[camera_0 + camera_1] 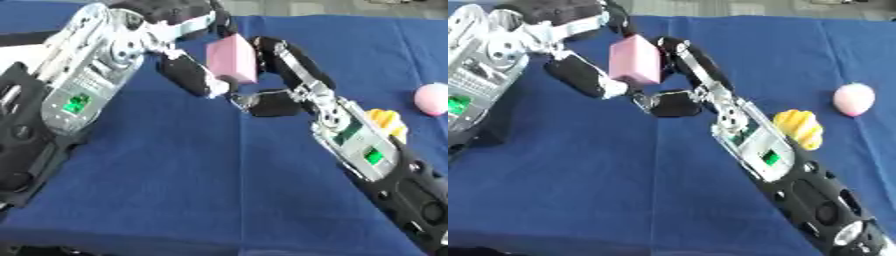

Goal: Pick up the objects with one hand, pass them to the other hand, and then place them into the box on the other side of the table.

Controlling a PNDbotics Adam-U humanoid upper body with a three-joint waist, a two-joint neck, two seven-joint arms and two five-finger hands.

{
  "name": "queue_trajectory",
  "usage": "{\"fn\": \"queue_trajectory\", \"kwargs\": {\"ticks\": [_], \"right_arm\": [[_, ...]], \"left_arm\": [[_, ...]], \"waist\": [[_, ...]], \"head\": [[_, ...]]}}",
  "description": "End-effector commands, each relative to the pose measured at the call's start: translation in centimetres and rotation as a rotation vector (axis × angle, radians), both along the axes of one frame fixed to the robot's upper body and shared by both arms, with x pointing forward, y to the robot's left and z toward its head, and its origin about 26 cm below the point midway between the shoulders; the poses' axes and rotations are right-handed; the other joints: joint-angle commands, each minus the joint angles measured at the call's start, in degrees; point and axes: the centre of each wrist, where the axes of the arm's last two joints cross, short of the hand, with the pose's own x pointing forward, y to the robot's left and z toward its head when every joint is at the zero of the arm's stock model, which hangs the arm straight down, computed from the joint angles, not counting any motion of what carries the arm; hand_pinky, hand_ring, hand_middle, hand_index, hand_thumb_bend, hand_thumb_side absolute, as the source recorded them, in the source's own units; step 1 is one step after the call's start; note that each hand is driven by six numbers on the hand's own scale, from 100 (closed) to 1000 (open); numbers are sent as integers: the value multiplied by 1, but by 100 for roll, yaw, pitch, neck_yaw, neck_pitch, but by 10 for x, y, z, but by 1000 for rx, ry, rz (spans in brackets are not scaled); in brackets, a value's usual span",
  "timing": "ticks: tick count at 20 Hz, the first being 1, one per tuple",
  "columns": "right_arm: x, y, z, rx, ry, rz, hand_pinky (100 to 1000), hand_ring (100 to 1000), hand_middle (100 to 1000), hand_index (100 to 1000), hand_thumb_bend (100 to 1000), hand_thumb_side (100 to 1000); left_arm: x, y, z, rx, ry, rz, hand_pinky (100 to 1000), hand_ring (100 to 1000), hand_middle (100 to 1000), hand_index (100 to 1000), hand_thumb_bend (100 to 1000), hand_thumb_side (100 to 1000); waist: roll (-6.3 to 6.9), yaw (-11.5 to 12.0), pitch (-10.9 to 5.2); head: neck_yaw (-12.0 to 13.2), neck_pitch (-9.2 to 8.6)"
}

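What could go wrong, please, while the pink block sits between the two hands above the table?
The pink rectangular block is held between the left hand and right hand; releasing early might drop it onto the blue tablecloth. The right forearm passes close beside the yellow ridged object and might knock it.

Pink block [233,59] between both hands' fingers [191,75]

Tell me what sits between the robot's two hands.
A pink rectangular block, held above the blue tablecloth between the left hand and the right hand; the right eye view shows it best.
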Motion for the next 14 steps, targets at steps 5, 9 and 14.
{"fn": "queue_trajectory", "kwargs": {"ticks": [5, 9, 14], "right_arm": [[-2, -1, 9, -7, -25, 13, 561, 577, 495, 471, 136, 100], [-2, -1, 8, -6, -24, 12, 560, 575, 494, 470, 140, 100], [-1, -1, 8, -7, -23, 11, 558, 575, 494, 470, 149, 100]], "left_arm": [[1, -2, 3, -33, -17, 2, 839, 791, 702, 782, 284, 317], [2, -2, 1, -31, -11, 1, 827, 773, 671, 753, 290, 262], [4, -2, 0, -39, -7, 4, 788, 695, 577, 654, 212, 194]], "waist": [[19, -17, -74], [22, -24, -70], [26, -31, -65]], "head": [[25, 32], [27, 32], [23, 32]]}}
